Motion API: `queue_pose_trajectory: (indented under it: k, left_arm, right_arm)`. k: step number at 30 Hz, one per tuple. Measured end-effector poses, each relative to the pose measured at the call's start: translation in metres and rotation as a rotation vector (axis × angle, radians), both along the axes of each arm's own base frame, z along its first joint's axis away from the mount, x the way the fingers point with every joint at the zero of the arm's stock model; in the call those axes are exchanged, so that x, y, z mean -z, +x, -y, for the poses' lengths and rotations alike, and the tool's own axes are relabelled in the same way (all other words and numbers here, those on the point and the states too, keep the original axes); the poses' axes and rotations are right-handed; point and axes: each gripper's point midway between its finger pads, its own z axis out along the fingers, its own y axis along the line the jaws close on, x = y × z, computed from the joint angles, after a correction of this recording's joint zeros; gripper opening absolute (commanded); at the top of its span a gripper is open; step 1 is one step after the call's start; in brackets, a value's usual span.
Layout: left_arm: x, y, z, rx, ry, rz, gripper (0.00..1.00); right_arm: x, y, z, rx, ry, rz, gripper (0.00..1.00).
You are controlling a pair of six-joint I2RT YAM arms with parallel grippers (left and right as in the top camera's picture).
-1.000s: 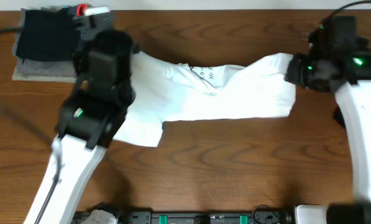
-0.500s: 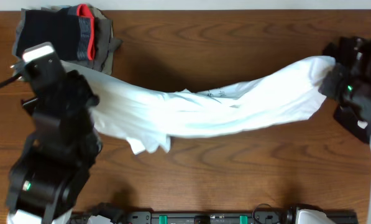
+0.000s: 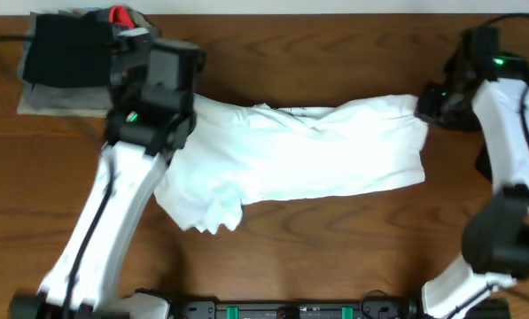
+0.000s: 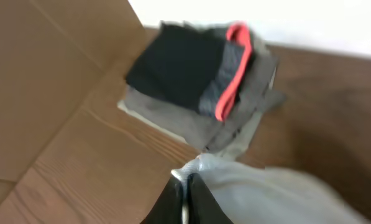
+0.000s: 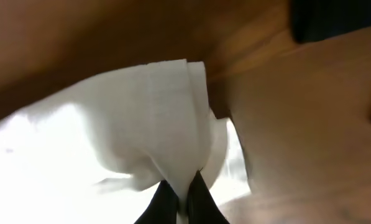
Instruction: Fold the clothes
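white shirt point(image 3: 317, 159): 1 | folded-clothes pile point(image 3: 65, 53): 1 | robot arms point(image 3: 105, 221): 2 | table point(image 3: 335, 248): 1

We record a shirt point(image 3: 308, 155) spread left to right across the middle of the table point(image 3: 335, 257). We place its left end between the closed fingers of the left gripper point(image 4: 185, 186) and its right end pinched in the right gripper point(image 5: 180, 190). We note a pile point(image 3: 65, 53) of folded clothes at the table's far left corner, behind the left gripper and just beyond the shirt's left end. A bunched sleeve point(image 3: 213, 213) lies at the shirt's near left edge. The left arm point(image 3: 113, 213) crosses over the shirt's left part.
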Motion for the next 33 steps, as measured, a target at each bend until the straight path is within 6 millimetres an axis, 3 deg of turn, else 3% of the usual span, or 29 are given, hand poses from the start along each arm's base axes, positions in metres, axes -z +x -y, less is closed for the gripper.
queue_pose_trajectory:
  k: [6,10,12,16,19,22,24,27,30,33]
  left_arm:
    - [0.065,0.031,0.010,-0.012,0.016,-0.116,0.06]
    - [0.087,0.040,0.013,-0.015,0.018,-0.148,0.06]
    - [0.093,0.043,0.014,-0.020,0.009,-0.149,0.06]
    - [0.094,0.046,0.017,-0.014,-0.009,-0.140,0.06]
    - [0.094,0.048,0.019,-0.009,-0.020,-0.130,0.06]
    - [0.094,0.048,0.019,-0.009,-0.022,-0.129,0.06]
    - [0.094,0.048,0.019,-0.007,-0.024,-0.129,0.06]
    - [0.094,0.048,0.019,-0.007,-0.024,-0.129,0.07]
    - [0.094,0.048,0.019,-0.007,-0.025,-0.129,0.06]
    - [0.094,0.048,0.019,-0.006,-0.026,-0.130,0.06]
  right_arm:
    - [0.077,0.029,0.001,-0.041,0.011,-0.048,0.03]
    - [0.104,0.057,0.001,-0.083,0.014,0.026,0.04]
    - [0.098,0.079,0.002,-0.111,0.001,0.124,0.06]
    - [0.089,0.105,0.004,-0.146,-0.022,0.238,0.13]
    - [0.082,0.117,0.005,-0.154,-0.035,0.287,0.31]
    - [0.075,0.123,0.006,-0.152,-0.036,0.305,0.59]
    - [0.071,0.125,0.005,-0.158,-0.037,0.309,0.59]
    - [0.069,0.121,0.001,-0.170,-0.013,0.292,0.49]
    - [0.068,0.115,-0.009,-0.182,0.046,0.266,0.45]
    - [0.070,0.105,-0.021,-0.199,0.078,0.219,0.33]
